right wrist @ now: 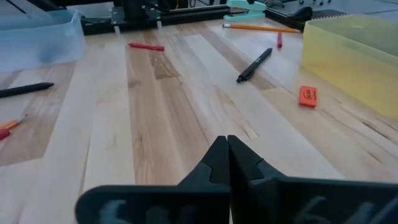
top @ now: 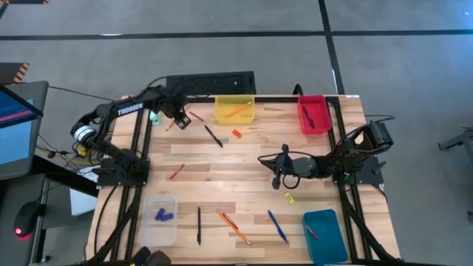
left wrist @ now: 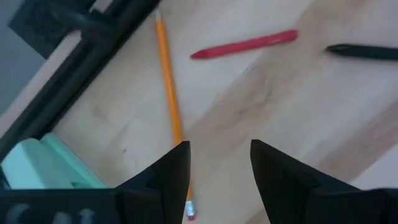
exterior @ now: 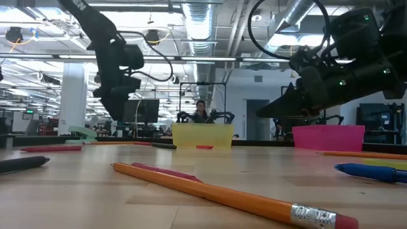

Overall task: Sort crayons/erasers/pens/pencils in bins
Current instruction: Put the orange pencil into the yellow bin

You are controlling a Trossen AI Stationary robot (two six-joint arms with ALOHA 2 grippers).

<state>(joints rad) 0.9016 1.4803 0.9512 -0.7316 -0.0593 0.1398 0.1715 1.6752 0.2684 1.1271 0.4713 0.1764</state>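
A wooden counter [top: 244, 170] is seen from above, with two dark robot arms working over it.

The left tool [left wrist: 214, 165] hangs above the far left corner of the counter, its two fingers spread apart and holding nothing. Just below it lies an orange pencil [left wrist: 169, 93], with a red crayon [left wrist: 245, 45] and the tip of a black pen [left wrist: 364, 51] close by. A pale green block [left wrist: 37, 165] sits at the counter's left edge near the frame.

The right tool [right wrist: 227, 155] hovers low over the middle of the counter, right of centre, its fingers pressed together and empty.

Four bins stand on the counter. The yellow bin [top: 234, 110] is at the far middle and holds an orange pencil. The red bin [top: 312, 114] at the far right holds a dark pen. The clear bin [top: 161, 219] at the near left holds blue erasers. The teal bin [top: 325, 235] at the near right holds a thin stick.

Loose on the counter are an orange-red eraser [top: 236, 133] near the yellow bin, a yellow eraser [top: 289, 197] near the right tool, a red crayon [top: 176, 172] on the left, and along the near edge a black pen [top: 199, 225], an orange pencil [top: 235, 228] and a blue pen [top: 277, 226].
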